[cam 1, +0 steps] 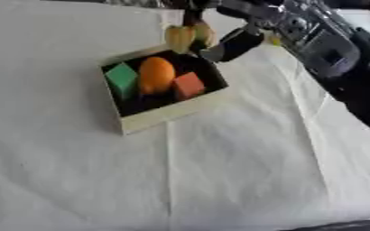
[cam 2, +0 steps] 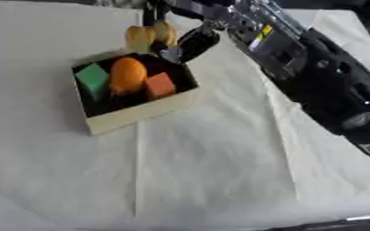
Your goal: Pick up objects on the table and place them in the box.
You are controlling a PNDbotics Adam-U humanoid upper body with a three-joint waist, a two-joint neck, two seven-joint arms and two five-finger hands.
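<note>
- The right hand (cam 1: 219, 31) reaches in from the upper right, at the far edge of the box (cam 1: 168, 115), with the black and silver arm (cam 2: 314, 72) stretching back toward the right side of the view.
- Its fingers are curled round a yellow object (cam 1: 187, 36), which looks like a round bread roll, though the blur makes that a fair guess only.
- The yellow object hangs at the far rim of the box, just at or above the edge; whether it touches the rim cannot be told.
- One dark finger (cam 1: 232, 45) points down toward the far right corner of the box, close to the rim.
- The box is a shallow, pale-walled tray with a dark inside, set askew on the white cloth (cam 1: 219, 180) that covers the table.
- Inside the box, a green block (cam 1: 122, 79) sits at the left, an orange round fruit (cam 1: 156, 74) in the middle, and a red block (cam 1: 189, 85) at the right.
- The fruit lies just beside both blocks, apparently touching them.
- The cloth shows long fold creases running from the box toward the near edge.
- The left hand shows in neither view.
</note>
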